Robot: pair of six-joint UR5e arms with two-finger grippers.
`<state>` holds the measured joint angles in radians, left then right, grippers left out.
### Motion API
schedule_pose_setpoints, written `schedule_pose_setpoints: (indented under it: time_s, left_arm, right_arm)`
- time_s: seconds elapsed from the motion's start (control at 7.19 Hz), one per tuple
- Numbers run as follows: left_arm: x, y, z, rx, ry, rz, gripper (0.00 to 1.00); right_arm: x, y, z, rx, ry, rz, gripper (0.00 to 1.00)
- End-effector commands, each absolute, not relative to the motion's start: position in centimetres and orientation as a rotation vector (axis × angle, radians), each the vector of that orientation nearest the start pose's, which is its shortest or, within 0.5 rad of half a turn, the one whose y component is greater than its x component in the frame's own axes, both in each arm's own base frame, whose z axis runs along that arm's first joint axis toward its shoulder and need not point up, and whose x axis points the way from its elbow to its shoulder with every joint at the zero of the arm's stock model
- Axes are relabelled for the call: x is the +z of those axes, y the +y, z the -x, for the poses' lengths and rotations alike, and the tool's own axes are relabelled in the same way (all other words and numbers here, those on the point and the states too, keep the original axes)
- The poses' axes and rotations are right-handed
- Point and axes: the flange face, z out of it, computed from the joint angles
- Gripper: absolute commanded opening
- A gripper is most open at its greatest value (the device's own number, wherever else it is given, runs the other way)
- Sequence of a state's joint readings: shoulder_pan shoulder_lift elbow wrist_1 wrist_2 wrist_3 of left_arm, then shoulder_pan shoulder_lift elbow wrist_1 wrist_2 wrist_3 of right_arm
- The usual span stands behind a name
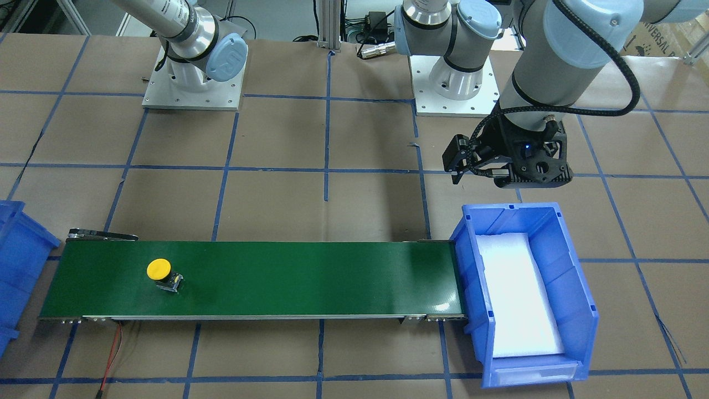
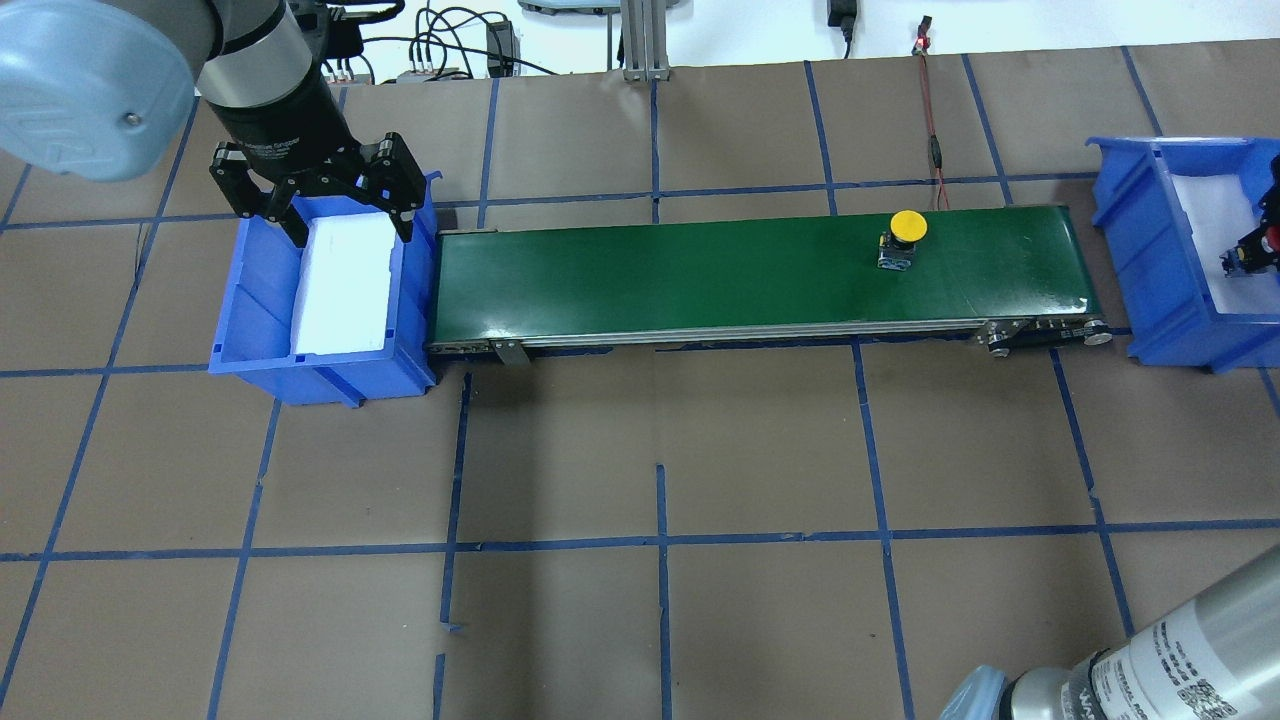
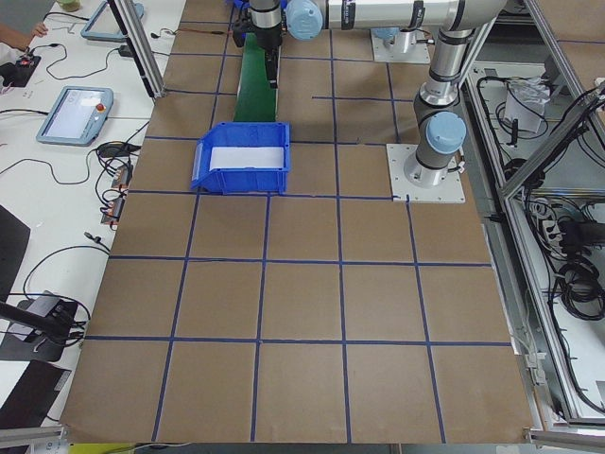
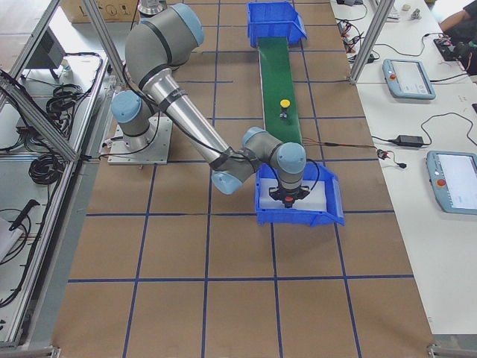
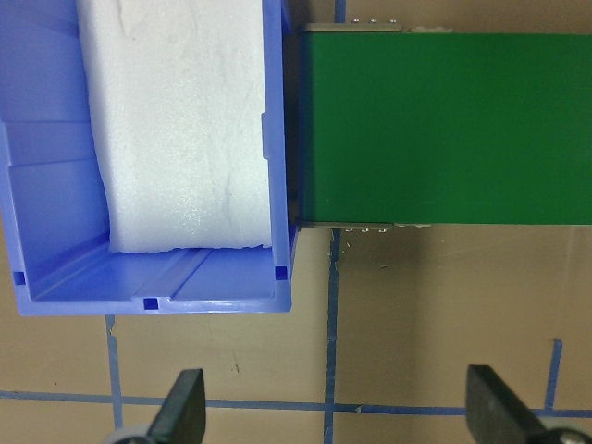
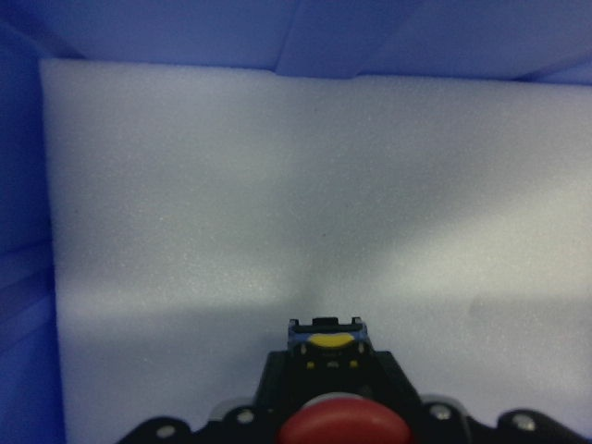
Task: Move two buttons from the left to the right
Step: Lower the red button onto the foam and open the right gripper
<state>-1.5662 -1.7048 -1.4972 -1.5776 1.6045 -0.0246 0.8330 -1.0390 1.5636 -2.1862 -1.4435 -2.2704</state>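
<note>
Brown-papered table (image 2: 660,440) taped in blue squares, green belt (image 2: 700,270) across it. Right gripper (image 4: 289,200) low inside a blue bin (image 2: 1140,250), apparently clamped on the red button (image 6: 344,427). Yellow button (image 2: 905,235) on the belt, near that gripper but outside the bin. Left gripper (image 2: 347,222) spread wide, holding nothing. Probably light, rigid, slick-capped: best pinched across the squared body under the cap.

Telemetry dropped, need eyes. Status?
Left gripper open above left bin. Right gripper shut on red button, in right bin. Yellow button on belt, near right end; nothing ahead of it.
</note>
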Motion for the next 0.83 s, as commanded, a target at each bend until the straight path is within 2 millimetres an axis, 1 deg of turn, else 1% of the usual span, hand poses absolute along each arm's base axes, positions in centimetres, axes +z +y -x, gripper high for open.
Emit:
schedule_pose_setpoints:
  time_s: [0.0,0.14,0.28,0.42,0.56,0.7]
  left_arm:
    - [45.4,-54.1,12.8,0.102,3.105,0.041,1.0]
    - [45.4,-54.2,12.7,0.104,3.105,0.043,1.0]
    - [45.4,-54.2,12.8,0.104,3.105,0.041,1.0]
    - [45.4,-54.2,12.7,0.102,3.105,0.044,1.0]
    - [45.4,-54.2,12.7,0.102,3.105,0.044,1.0]
    - [45.4,-54.2,12.7,0.102,3.105,0.044,1.0]
  right_arm:
    - [23.8,-59.1,34.0,-0.215,2.312,2.245,0.5]
    - [23.7,-59.0,34.0,-0.213,2.274,2.284,0.9]
    - [23.7,-59.1,34.0,-0.21,2.273,2.286,1.0]
    - [24.4,-59.1,33.9,-0.212,2.287,2.285,1.0]
    - [26.6,-59.1,33.9,-0.216,2.305,2.303,1.0]
    - [29.7,-59.4,33.4,-0.211,2.308,2.298,1.0]
